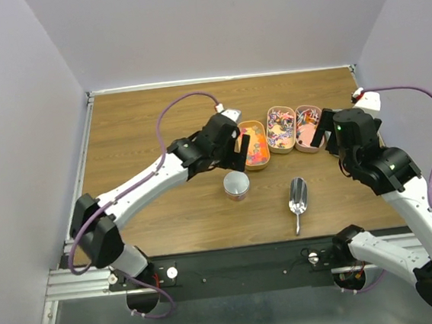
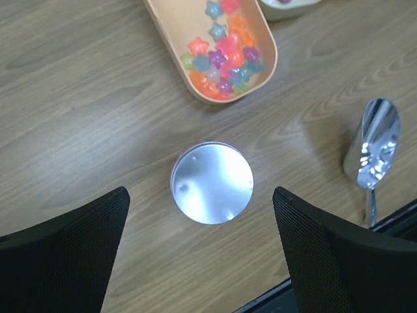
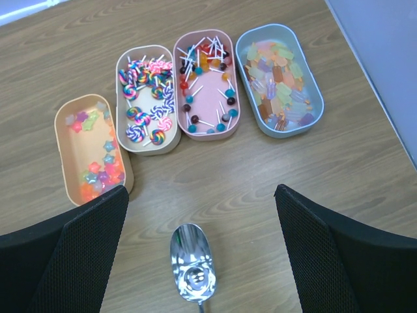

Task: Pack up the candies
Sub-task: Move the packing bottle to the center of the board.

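Candies [image 2: 225, 52] in trays [image 3: 81, 153] bhd jar [image 2: 212, 182], scoop [image 3: 193, 270]

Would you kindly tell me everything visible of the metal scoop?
The metal scoop is shiny, mirror-like silver: a rounded trough-shaped bowl and a thin straight handle. It lies on the wooden table, hollow side up, seemingly empty, bowl toward the candy trays, handle toward the near edge. It sits right of the round silver-lidded container, apart from it; only the table touches it.

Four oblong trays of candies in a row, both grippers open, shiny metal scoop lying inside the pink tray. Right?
No: the shiny metal scoop lies on the wooden table, outside the pink oblong tray, as the right wrist view shows. The rest stands.
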Controlling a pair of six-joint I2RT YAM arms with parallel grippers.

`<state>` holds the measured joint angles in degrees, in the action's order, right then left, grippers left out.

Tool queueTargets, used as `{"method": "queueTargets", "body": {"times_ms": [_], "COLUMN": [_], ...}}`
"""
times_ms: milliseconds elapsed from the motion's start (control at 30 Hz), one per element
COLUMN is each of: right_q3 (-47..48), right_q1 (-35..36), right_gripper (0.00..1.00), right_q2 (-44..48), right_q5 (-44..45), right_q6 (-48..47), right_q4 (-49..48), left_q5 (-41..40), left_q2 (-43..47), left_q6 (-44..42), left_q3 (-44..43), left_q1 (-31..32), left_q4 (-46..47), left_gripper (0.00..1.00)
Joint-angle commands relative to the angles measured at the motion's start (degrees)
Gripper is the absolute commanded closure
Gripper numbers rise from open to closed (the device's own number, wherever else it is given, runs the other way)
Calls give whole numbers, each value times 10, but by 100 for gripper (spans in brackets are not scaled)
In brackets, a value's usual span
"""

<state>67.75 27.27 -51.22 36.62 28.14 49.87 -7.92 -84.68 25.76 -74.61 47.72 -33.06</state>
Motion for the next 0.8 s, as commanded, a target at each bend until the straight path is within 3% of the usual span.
{"method": "queueTargets", "body": {"times_ms": [0, 267, 767], "right_q3": [-11, -17, -17], "right_q1": [-3, -3, -3], "right_gripper": [0, 0, 0], "right_q2": [1, 2, -13], "right_q5": [1, 6, 4], "right_q6": [15, 15, 8], "right_q4": [15, 15, 14], "left_q5": [-11, -27, -40], "left_q2": [-75, -164, -233], "left_q6": [-32, -45, -50], "left_q3": [-51, -103, -94], "left_q1": [33, 62, 65], "left_q4": [-77, -97, -77], "left_gripper": [1, 1, 1]}}
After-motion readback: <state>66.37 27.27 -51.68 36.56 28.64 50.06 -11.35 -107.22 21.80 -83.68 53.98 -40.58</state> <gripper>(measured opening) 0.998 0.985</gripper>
